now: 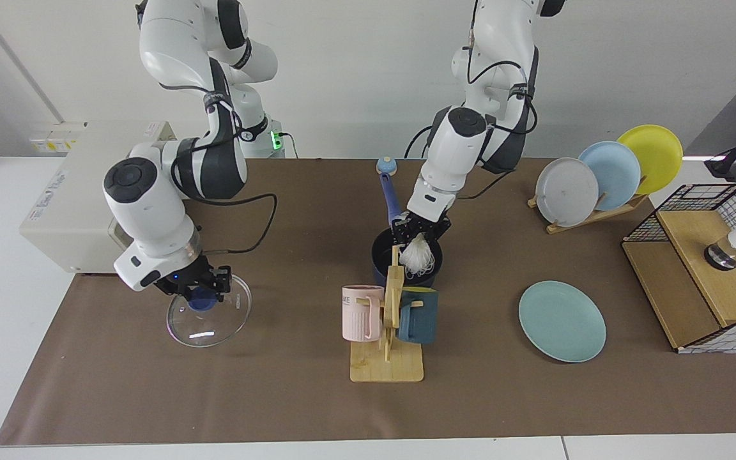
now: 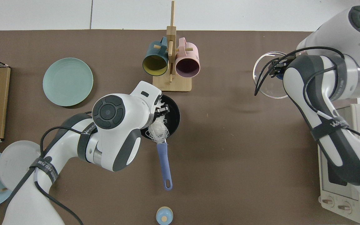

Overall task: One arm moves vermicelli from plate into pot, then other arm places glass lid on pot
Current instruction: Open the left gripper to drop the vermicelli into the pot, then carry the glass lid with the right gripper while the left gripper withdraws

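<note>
The pot (image 1: pixel 406 263) is taken as the landmark; it stands near the middle of the table (image 1: pixel 291 396), its long blue handle (image 2: pixel 162 164) pointing toward the arms' side. The left pincer (image 1: pixel 418 232) is held directly above the pot's opening and is clamped on the vermicelli (image 1: pixel 417 257), which hangs from it as a white bundle reaching down to the pot's rim level; in the top view the strands (image 2: pixel 158 131) are seen over the rim on the handle side. Whether the strands touch the black inside cannot be told. The plate (image 1: pixel 562 321) lies bare on the table, well apart from the pot, on the side of the left arm's base. The glass lid (image 1: pixel 208 314) is found well apart from the pot on the opposite side, held roughly level; the right pincer (image 1: pixel 200 291) is closed on its blue knob (image 1: pixel 200 298). A wooden mug stand (image 1: pixel 388 345) with a pink mug (image 1: pixel 362 312) and a dark teal mug (image 1: pixel 418 315) is placed just beside the pot, on the camera side.
</note>
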Controlling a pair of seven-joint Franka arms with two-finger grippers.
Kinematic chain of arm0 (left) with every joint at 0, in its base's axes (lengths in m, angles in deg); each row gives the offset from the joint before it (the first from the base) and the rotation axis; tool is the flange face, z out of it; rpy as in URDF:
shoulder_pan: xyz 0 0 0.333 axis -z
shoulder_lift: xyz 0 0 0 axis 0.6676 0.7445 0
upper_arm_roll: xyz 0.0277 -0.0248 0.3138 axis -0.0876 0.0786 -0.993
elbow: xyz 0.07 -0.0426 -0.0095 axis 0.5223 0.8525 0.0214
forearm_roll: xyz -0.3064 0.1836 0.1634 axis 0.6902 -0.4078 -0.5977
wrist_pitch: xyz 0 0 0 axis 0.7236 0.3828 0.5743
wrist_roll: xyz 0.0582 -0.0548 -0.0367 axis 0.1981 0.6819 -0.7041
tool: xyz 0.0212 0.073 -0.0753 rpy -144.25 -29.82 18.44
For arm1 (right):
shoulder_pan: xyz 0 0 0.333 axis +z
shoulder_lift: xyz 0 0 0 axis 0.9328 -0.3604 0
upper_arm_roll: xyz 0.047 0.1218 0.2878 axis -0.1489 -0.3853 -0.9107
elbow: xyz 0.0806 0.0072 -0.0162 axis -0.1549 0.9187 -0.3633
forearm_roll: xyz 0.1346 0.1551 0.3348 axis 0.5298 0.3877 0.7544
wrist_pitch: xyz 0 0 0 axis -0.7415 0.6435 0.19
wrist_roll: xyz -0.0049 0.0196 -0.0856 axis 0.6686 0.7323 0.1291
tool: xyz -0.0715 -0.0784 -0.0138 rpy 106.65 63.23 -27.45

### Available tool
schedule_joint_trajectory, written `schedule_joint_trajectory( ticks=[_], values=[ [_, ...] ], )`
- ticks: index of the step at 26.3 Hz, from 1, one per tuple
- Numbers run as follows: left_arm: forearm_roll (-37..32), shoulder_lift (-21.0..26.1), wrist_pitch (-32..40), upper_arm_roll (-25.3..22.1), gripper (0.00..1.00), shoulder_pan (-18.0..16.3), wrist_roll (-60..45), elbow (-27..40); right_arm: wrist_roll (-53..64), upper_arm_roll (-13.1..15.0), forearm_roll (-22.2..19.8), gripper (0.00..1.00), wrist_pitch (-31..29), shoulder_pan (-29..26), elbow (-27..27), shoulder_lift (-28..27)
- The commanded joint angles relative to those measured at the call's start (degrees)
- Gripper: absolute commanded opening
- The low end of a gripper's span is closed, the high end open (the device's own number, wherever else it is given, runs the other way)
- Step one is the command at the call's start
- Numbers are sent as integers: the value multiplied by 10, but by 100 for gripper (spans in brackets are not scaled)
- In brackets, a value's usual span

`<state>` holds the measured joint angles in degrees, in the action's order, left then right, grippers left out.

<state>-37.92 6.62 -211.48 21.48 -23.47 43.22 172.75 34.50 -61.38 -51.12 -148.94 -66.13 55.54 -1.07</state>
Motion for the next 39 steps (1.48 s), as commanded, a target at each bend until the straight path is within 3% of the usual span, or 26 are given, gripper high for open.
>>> schedule_joint_trajectory(
  ticks=[1,2,3,5,12,18,23,27,30,39],
  values=[
    [-10,8,-18,-5,26,10,-15,5,15,-3,6,0,72,-4,19,69],
    [-10,8,-19,-5,32,12,-16,6,16,-3,6,0,86,-4,21,79],
    [-10,9,-20,-5,45,12,-16,6,17,-3,6,0,99,-4,25,88],
    [-10,12,-21,-6,99,9,-12,3,21,-3,6,0,120,-4,34,106],
    [-10,-2,22,-19,100,2,-4,-29,11,-2,4,0,129,25,77,157],
    [-12,-44,197,-87,100,4,26,-121,-39,-2,4,0,131,64,77,163],
    [-16,-67,349,-151,100,0,154,-182,-117,-2,2,0,128,127,70,162],
    [-16,-117,369,-223,100,1,220,-175,-181,-2,1,0,122,177,70,156],
    [-18,-125,377,-262,100,1,290,-172,-222,-2,-1,0,122,208,60,148],
    [-45,-136,394,-313,100,-5,410,-168,-323,1,-5,0,151,296,-69,29]
  ],
)
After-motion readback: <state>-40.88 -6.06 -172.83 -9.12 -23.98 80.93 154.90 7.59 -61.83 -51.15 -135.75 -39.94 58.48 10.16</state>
